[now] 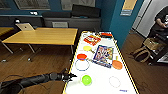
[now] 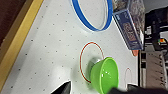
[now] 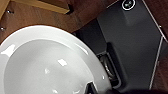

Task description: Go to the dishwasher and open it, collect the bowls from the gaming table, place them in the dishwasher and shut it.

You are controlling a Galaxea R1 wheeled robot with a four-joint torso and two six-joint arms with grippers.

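The gaming table has a white top and a yellow rim. A small green bowl stands on it near the front left edge. My left gripper reaches in over the rim just left of this bowl, open. In the left wrist view the green bowl lies on a red printed circle between the dark fingertips, untouched. A large white bowl hangs above the floor and the robot's dark base in the right wrist view, with a dark finger over its rim. The dishwasher is out of view.
On the table top lie a blue ring, an orange dish, a yellow dish, a game box, an orange paddle and a red box. A wooden table stands left. A person and bags are at the right.
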